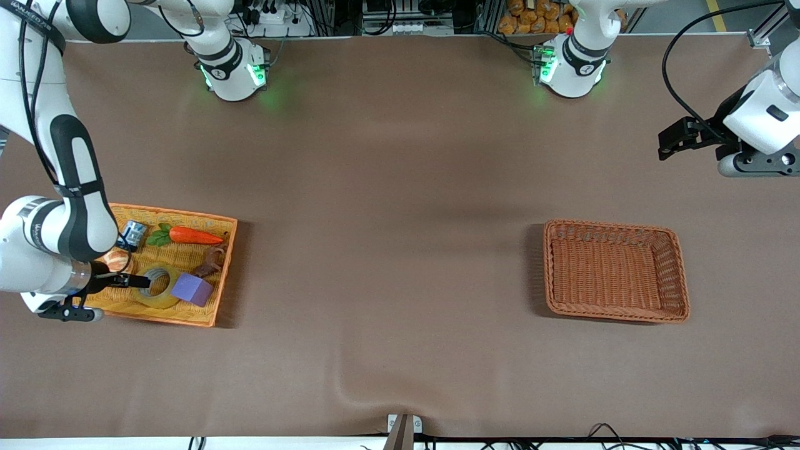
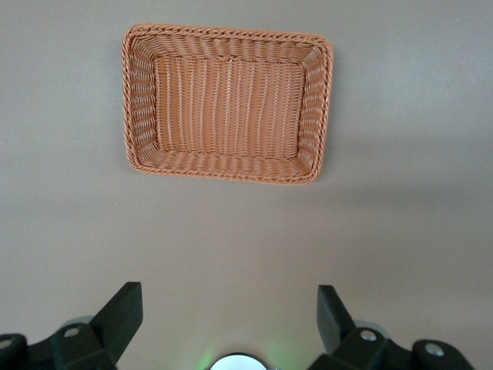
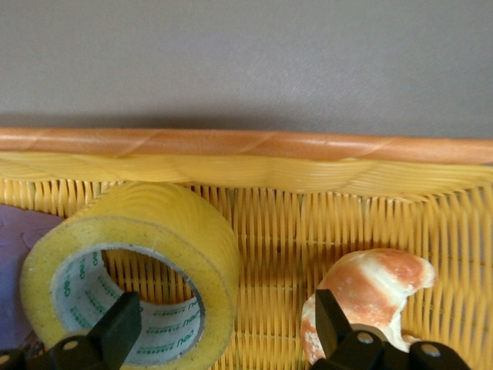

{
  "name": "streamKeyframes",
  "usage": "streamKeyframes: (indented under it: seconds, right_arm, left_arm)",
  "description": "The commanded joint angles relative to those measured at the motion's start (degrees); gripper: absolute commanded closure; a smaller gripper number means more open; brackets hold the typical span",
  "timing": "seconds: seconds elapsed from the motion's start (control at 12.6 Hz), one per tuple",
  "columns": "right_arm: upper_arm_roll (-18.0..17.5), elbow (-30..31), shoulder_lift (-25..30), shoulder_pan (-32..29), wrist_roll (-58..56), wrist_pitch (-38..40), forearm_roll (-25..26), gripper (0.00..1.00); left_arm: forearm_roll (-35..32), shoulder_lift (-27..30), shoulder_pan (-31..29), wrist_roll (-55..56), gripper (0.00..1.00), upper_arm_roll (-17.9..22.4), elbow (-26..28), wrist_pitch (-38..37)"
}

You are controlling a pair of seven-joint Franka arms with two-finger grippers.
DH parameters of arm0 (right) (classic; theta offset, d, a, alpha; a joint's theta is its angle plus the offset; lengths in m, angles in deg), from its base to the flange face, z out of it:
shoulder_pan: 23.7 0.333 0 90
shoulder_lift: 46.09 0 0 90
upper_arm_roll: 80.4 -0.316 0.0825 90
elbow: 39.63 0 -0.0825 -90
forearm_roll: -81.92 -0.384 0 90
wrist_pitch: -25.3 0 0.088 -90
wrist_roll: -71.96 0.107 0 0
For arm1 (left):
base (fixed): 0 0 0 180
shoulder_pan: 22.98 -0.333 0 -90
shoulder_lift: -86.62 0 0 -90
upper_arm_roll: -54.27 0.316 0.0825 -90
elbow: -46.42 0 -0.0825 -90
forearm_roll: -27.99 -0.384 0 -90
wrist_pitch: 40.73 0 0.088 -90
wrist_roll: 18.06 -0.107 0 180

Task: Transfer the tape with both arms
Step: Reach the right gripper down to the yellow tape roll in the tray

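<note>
**risk of a snagged or slipping tape pickup**

brown counter [image 1: 400, 187] filling the front view, puckered into a fold at mid-bottom of the frame; unlikely to matter unless something gets dragged across it.

right arm [image 1: 75, 187] reaching down the edge of the frame at its own end of the counter. left arm [image 1: 762, 112] waiting high at the other edge, left pincer [image 1: 672, 140] spread wide with nothing in it, over bare counter above the empty brown basket [image 1: 615, 312].

yellow basket [image 1: 219, 275] low in the frame at the right arm's end, crowded: tape [image 1: 164, 299] lying in the part nearest the front camera, purple cube [image 1: 191, 289] pressed against its rim, croissant [image 3: 370, 289] just beside it, carrot [image 1: 195, 235] farther up the frame.

right pincer [image 1: 134, 281] down in that basket, spread wide, holding nothing yet; in the right wrist view one finger [image 3: 115, 327] inside the roll's core, the other over the croissant's left part.

likely troubles, judged from this:
- thin bite on a smooth curved wall: roll could swivel or drop mid-lift.
- outer finger close to the croissant: could pinch or nudge it on closing.
- cube leaning on the roll: could get tipped or dragged when the roll rises.
- basket wall close by: roll could catch the rim on the way out.
- long gap between the arms: poor grip now means a poor handover.
</note>
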Motion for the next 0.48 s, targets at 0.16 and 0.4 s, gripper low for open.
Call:
streamKeyframes:
  seconds: [0.16,0.4]
  right_arm:
    - [-0.3,-0.3,-2.3,-0.1,-1.1,0.2,-0.2,0.23]
    - [-0.3,-0.4,-2.2,0.0,-0.9,0.7,-0.3,1.00]
  left_arm:
    - [1.8,0.4,-0.5,-0.7,0.00,-0.2,0.3,0.1]
    - [1.8,0.5,-0.5,-0.7,0.00,-0.2,0.3,0.1]
